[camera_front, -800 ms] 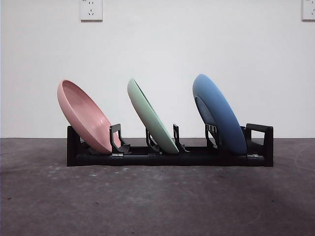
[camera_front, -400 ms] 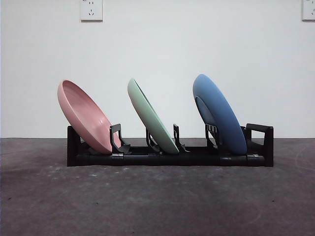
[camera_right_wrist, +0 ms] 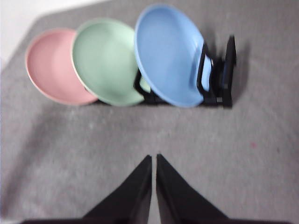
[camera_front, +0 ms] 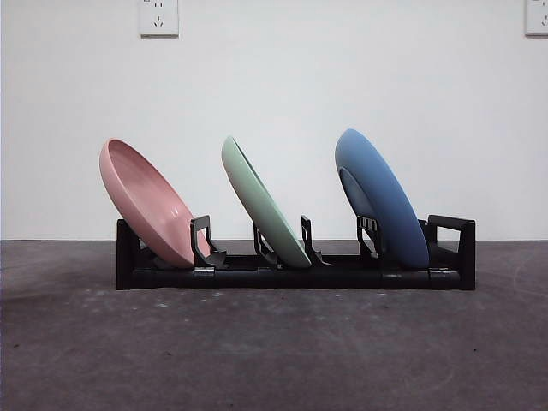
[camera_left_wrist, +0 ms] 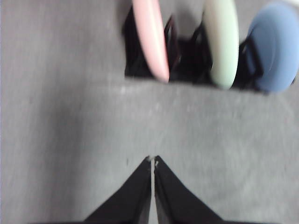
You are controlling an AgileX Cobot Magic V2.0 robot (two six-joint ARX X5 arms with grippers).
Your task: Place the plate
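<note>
Looks basically done to me: pink plate, green plate and blue plate all sit in the rack, my left fingers and right fingers pressed together, empty, above the counter.

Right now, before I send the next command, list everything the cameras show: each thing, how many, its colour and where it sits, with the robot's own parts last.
pink plate: one, pink, leaning in the rack's end slot, left in the front view.
green plate: one, pale green, leaning in the middle slot.
blue plate: one, blue, leaning in the slot at the other end.
rack: one, black, on the table near the wall.
table: one, dark grey.
wall sockets: two, white, high on the white wall.
left pincer: one, black, shut, empty, above the table short of the rack.
right pincer: one, black, shut, empty, likewise short of the rack.
</note>
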